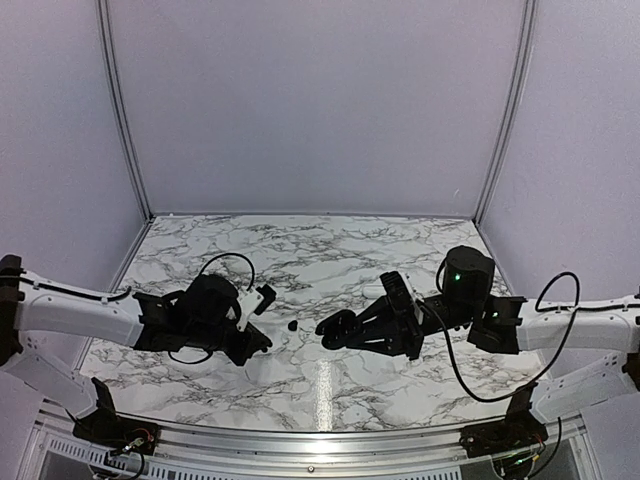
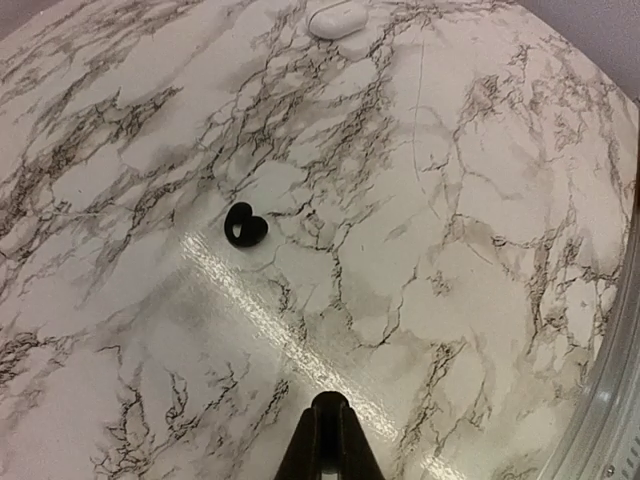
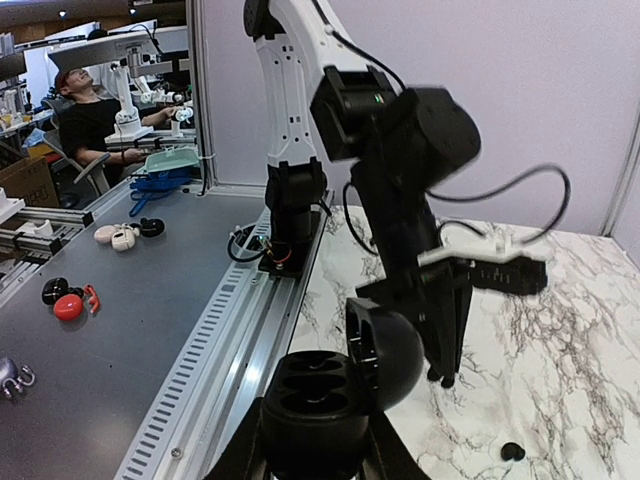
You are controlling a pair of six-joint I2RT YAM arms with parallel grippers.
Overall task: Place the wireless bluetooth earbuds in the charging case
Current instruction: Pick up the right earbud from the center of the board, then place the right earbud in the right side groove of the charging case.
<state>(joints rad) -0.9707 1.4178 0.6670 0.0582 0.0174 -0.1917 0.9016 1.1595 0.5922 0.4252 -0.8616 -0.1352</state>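
My right gripper (image 1: 348,331) is shut on the black charging case (image 1: 332,328) and holds it above the table. In the right wrist view the case (image 3: 318,405) is open, its lid (image 3: 398,352) tipped up, and both sockets look empty. One tiny black earbud (image 1: 291,325) lies on the marble between the grippers; it also shows in the left wrist view (image 2: 245,225) and the right wrist view (image 3: 512,451). My left gripper (image 1: 263,343) hangs just left of it, fingers (image 2: 312,445) nearly together around a small dark rounded piece that looks like the other earbud (image 2: 331,404).
A white oval object (image 2: 337,18) lies on the marble table (image 1: 330,250) beyond the loose earbud. The metal rail (image 1: 320,440) runs along the near table edge. Grey walls enclose the left, back and right sides.
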